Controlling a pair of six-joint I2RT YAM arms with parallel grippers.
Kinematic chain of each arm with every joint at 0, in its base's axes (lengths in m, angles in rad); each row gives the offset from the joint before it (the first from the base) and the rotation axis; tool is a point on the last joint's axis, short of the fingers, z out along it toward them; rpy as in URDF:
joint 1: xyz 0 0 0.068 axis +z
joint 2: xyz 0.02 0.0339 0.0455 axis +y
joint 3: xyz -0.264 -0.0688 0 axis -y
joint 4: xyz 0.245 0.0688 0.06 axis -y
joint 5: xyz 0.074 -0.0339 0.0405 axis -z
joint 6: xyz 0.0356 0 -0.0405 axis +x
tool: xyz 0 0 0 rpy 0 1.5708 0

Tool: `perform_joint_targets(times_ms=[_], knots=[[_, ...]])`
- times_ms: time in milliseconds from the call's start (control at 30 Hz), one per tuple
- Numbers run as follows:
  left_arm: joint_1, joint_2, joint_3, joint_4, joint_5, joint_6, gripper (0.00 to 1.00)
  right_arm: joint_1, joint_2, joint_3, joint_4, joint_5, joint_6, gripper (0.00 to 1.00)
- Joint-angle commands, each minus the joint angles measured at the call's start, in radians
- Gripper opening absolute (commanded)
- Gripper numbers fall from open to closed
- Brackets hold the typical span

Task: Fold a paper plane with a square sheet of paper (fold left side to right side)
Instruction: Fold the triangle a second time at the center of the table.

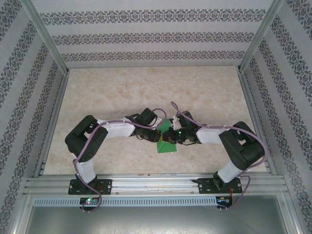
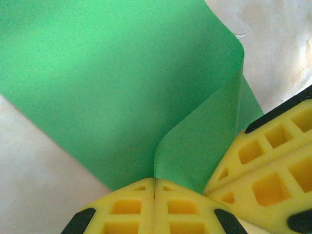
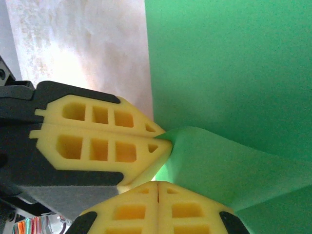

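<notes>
The square sheet of paper is bright green and lies at the table's middle, with one part lifted and curled over the flat rest. My left gripper is shut on the raised flap's edge, its yellow fingers pinching the paper's corner. Pressed close beside it, my right gripper is shut too, with the flap running into its tip. Its fingers touch the flap in the left wrist view. Both grippers meet over the sheet in the top view.
The beige marbled tabletop stretches beyond the sheet, bounded by metal frame rails and patterned walls. Both arms bend inward from their bases at the near edge, with purple cables looping over them.
</notes>
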Motion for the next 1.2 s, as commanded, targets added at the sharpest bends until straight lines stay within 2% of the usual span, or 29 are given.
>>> perform_joint_targets(times_ms=[0,900,1167], knots=[[0.009,0.028,0.009,-0.003,-0.013,0.028,0.00,0.011,0.014,-0.003,0.001,0.023,-0.012,0.00],[0.009,0.020,0.010,0.003,-0.017,0.016,0.00,0.009,0.039,-0.056,-0.038,0.068,-0.036,0.00],[0.015,-0.065,0.031,-0.011,-0.043,-0.005,0.22,0.009,0.042,-0.076,-0.039,0.075,-0.038,0.00]])
